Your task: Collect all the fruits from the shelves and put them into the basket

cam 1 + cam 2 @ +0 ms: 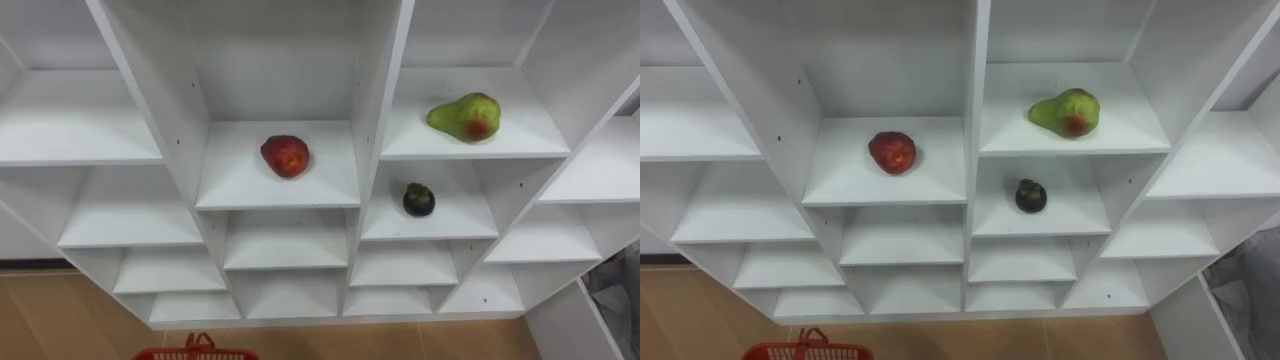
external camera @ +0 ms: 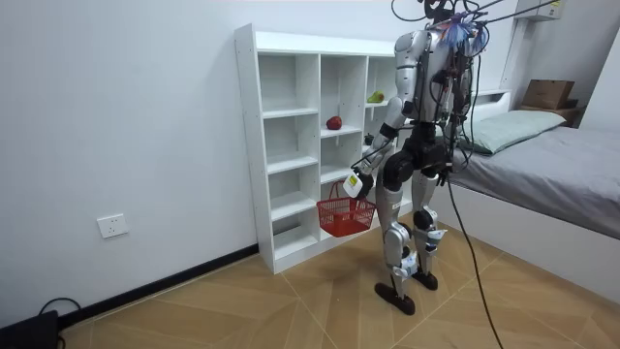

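Three fruits lie in the white closet [image 1: 375, 90], one to a compartment. An apple [image 1: 285, 156], red, sits near the middle of its board in the centre column, well apart from both side walls. In the next column to the right, a green pear [image 1: 465, 117] with a red patch lies on its side on a slightly higher board, about midway between the side walls. Directly under it, one compartment down, sits a small dark fruit [image 1: 419, 199], round, about mid-board and touching neither wall. All three compartments are open at the front, with free height above each fruit.

One red basket [image 2: 344, 215] hangs at thigh height, between the robot and the lower shelves. In the eye views its rim and handle show at the bottom edge, left of centre and below the apple's column. The left hand [image 2: 356, 183] carries it by the handle. The basket hangs free from that hand, so the fingers are closed round the handle, though they are too small to make out singly.

The robot stands upright facing the closet, close to it. A bed [image 2: 542, 155] lies just behind it on the room view's right, with one cardboard box [image 2: 547, 92] on the ledge at its head. Wooden floor [image 2: 242, 310] stretches away on the room view's left, along the wall with one socket [image 2: 113, 226].
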Robot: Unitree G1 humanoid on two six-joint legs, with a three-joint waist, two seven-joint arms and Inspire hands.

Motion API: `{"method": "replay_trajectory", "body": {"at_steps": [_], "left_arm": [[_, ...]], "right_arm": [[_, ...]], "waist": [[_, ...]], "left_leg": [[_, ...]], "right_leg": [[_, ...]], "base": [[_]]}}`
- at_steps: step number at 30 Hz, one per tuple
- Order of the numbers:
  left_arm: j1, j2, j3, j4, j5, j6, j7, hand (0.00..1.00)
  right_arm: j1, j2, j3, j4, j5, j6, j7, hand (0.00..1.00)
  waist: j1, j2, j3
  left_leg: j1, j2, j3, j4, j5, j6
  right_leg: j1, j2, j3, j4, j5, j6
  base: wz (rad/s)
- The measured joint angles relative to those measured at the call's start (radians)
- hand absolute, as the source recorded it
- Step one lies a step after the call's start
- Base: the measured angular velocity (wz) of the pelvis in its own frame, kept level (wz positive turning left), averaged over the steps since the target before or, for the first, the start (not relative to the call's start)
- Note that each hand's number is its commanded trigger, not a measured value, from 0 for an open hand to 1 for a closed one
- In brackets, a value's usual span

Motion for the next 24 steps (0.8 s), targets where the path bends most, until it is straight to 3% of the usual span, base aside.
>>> {"method": "replay_trajectory", "body": {"at_steps": [15,20,24], "left_arm": [[0.001,0.0,0.0,0.015,-0.04,-0.003,-0.001,1.0],[0.001,-0.001,-0.004,0.021,-0.039,-0.02,0.0,1.0],[0.002,0.0,-0.011,0.02,-0.04,-0.02,0.007,1.0]], "right_arm": [[-0.001,0.003,0.0,-0.004,0.006,0.0,-0.006,0.0],[0.0,0.004,0.009,-0.03,0.024,-0.004,-0.02,0.0],[0.005,0.013,0.01,-0.079,0.028,-0.023,-0.027,0.0]], "waist": [[0.004,-0.001,0.0011],[0.004,0.005,0.0033],[0.0,0.007,0.0039]], "left_leg": [[0.0,0.0,0.0,0.0,0.0,0.0],[0.0,0.002,0.002,-0.003,0.0,0.0],[-0.001,0.004,0.003,-0.006,0.0,-0.001]], "right_leg": [[0.002,0.0,-0.001,-0.002,0.0,0.0],[0.01,0.001,-0.009,-0.019,0.008,-0.001],[0.015,0.003,-0.011,-0.032,0.013,-0.001]], "base": [[0.0],[0.0],[0.0]]}}
